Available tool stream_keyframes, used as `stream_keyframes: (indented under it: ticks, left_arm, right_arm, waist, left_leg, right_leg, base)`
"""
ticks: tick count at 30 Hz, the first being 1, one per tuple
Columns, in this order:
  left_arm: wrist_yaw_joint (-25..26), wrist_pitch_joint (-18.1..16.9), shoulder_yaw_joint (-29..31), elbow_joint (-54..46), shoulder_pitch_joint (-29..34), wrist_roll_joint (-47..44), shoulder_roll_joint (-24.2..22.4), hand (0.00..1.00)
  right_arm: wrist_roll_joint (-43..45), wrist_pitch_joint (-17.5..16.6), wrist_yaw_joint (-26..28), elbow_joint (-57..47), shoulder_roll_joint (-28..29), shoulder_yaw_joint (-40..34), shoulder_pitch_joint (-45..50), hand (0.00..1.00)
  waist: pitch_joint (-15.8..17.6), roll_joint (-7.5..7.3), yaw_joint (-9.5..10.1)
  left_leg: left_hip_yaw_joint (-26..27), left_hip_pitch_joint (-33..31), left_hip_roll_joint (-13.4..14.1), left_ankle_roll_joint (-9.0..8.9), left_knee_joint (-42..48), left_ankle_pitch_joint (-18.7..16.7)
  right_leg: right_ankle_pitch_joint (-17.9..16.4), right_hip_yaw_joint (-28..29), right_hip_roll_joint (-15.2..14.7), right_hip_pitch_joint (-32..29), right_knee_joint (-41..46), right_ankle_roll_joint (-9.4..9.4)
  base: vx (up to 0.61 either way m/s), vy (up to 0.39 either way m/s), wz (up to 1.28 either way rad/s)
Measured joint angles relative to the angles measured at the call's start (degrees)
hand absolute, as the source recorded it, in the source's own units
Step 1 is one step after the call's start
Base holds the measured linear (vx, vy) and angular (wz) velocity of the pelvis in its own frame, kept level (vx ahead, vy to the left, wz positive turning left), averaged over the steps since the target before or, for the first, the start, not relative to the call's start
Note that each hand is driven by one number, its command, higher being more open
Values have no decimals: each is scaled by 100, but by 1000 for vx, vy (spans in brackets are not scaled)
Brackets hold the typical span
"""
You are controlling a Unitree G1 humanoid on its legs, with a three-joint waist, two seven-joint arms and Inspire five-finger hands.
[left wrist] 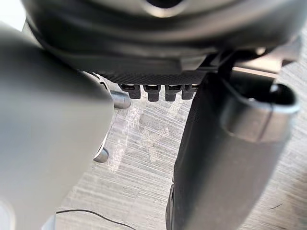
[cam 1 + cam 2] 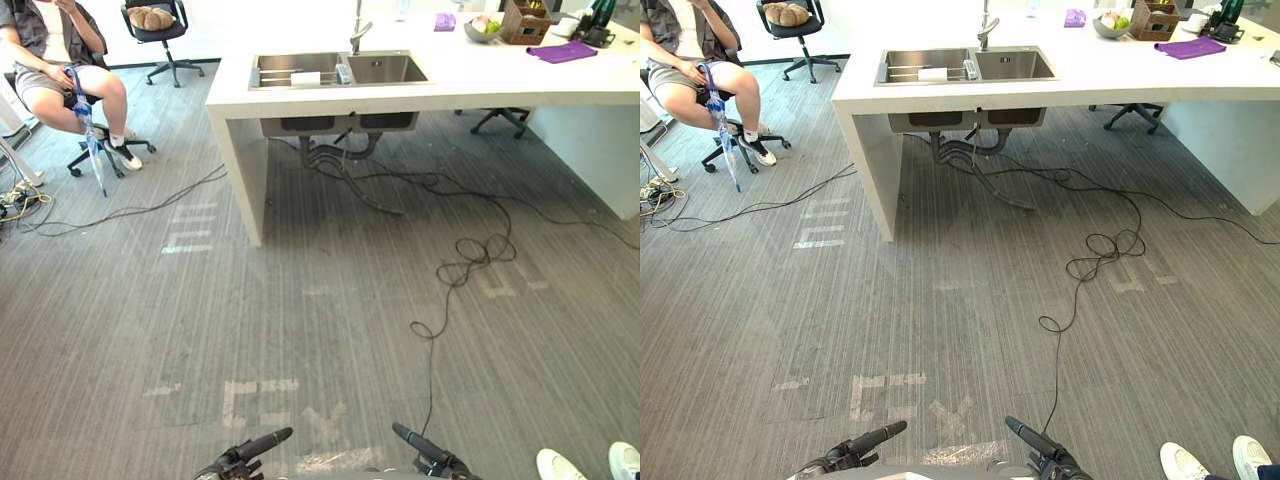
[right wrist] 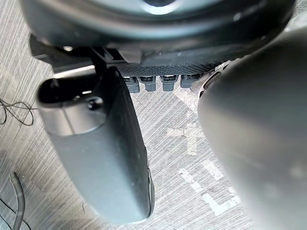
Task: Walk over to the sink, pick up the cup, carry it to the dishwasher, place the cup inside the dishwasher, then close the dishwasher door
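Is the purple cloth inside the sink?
No, the flat purple cloth lies on the white countertop, well right of the steel double sink.

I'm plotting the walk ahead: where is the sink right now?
The double sink sits in the white counter straight ahead, at the eye views' top centre, with a seated person off to its left.

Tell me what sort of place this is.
Probably a mock kitchen set up in an office or lab: a white counter with a steel double sink, a wheeled office chair, and tape marks on the grey floor.
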Motion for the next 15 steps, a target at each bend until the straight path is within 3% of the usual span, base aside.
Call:
stream_keyframes:
  ticks: [10, 15]
  left_arm:
    - [249, 63, 2, 57, 22, 23, -23, 100]
    - [238, 138, -16, 84, -42, 774, -67, 100]
  right_arm:
    - [34, 210, -41, 154, -65, -7, 79, 100]
    - [-30, 286, -33, 209, -113, -3, 50, 100]
  waist:
    - [-21, -29, 0]
    - [-37, -53, -6]
  left_leg:
    - [88, 107, 31, 39, -44, 25]
    - [98, 119, 44, 88, -105, 34]
  right_leg:
    - [98, 59, 63, 131, -150, -140]
    - [-26, 47, 69, 39, 11, -170]
  base:
    - [-45, -33, -4]
    - [-24, -28, 1]
